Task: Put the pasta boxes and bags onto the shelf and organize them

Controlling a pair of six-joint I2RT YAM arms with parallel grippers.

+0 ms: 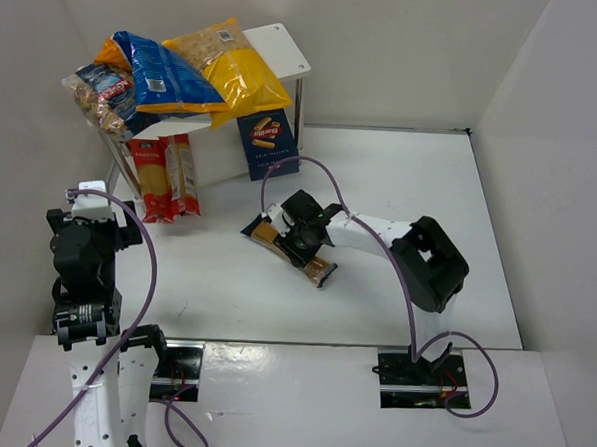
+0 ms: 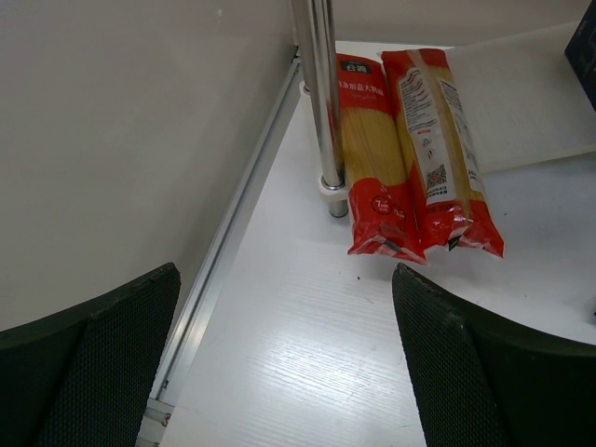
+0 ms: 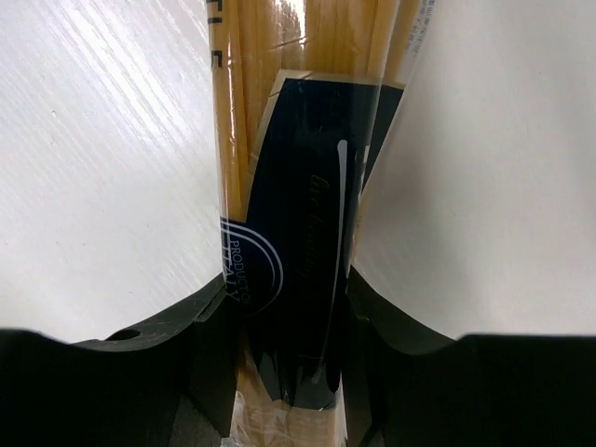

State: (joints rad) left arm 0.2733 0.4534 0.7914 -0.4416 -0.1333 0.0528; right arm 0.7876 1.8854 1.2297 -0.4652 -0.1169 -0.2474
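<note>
Nearest to us, the left gripper point(image 2: 284, 307) hung over the table point(image 1: 400, 189) by the left wall, its jaws spread wide with nothing between them. Further in, at the middle of the table, the right gripper point(image 3: 291, 340) had its jaws closed on the spaghetti pack with the dark-blue label point(image 3: 298, 223), one finger pressed to each long side. The pack lay diagonally, both ends sticking out past the gripper; we could not tell whether it was off the surface.

Beyond the left gripper, two red-labelled spaghetti packs point(image 2: 372, 158) point(image 2: 438, 149) lay side by side, touching, just beside a metal leg point(image 2: 321, 93) of the shelf point(image 1: 283, 47) and reaching back under its top board. To their right, the dark blue carton point(image 1: 268, 142) stood upright at the shelf's front.

Farthest back, on the top board, we saw three pillow bags piled together: a clear bag point(image 1: 97, 95) at the left end, a blue bag point(image 1: 166, 76) overlapping it, and a yellow bag point(image 1: 227, 65) to the right.
</note>
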